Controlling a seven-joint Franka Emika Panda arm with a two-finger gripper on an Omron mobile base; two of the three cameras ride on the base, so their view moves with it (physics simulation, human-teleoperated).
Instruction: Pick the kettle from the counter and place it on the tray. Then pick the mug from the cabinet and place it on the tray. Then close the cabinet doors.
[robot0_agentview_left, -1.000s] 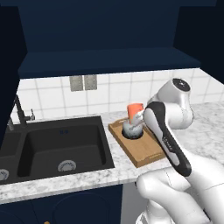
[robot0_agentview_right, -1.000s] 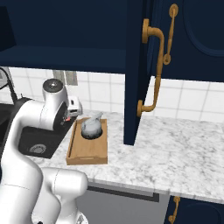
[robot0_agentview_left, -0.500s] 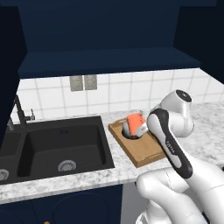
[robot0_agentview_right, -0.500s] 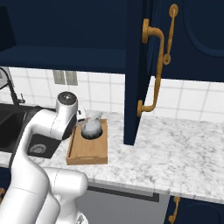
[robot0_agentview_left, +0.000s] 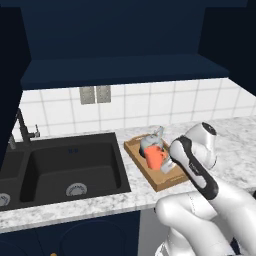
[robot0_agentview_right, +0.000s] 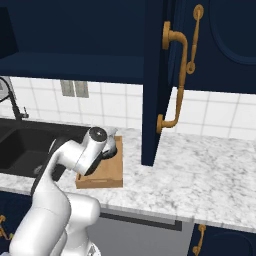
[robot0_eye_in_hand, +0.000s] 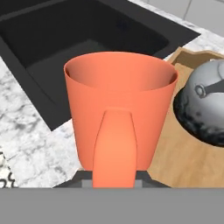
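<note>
We see the gripper (robot0_agentview_left: 167, 161) clamped on the mug (robot0_agentview_left: 155, 157). Mug hangs over the tray (robot0_agentview_left: 165, 181), beside the kettle (robot0_agentview_left: 150, 141).

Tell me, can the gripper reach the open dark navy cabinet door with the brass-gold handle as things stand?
Probably not yet. The gripper is shut on the orange-red mug above the light-brown wooden tray, beside the grey kettle. The door hangs at the robot's right, nothing between.

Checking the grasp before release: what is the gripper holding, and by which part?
The gripper holds the orange-red mug by its handle side, low over the wooden tray, beside the kettle. The fingertips themselves are hidden behind the handle.
</note>
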